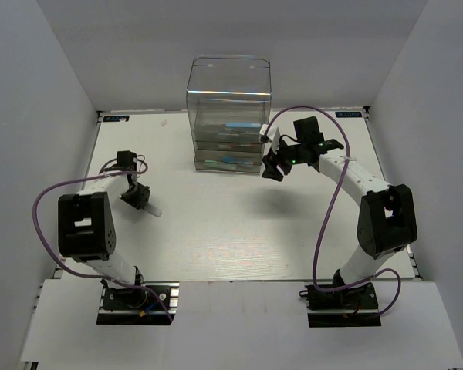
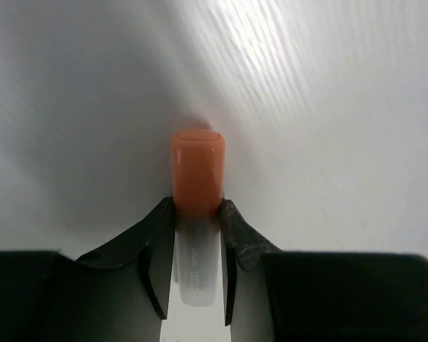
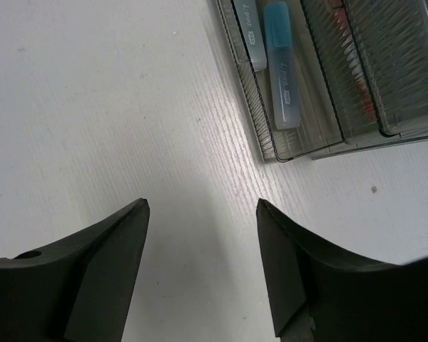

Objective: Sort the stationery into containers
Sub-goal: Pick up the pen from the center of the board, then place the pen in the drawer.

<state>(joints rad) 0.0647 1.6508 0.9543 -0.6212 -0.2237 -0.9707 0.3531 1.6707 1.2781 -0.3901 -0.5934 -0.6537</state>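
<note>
While my left gripper (image 2: 197, 208) clamps the orange-capped marker (image 2: 197, 167) mid-frame, my right gripper (image 3: 202, 204) hangs spread, drawers (image 3: 299, 146) upper right.

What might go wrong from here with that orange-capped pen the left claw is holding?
1. The left gripper pinches the orange-capped marker only at the base of its cap, so it might pivot or slip in transit.
2. The right gripper hangs open right beside the drawer box, so the arms could bump if the left one carries the marker there.
</note>
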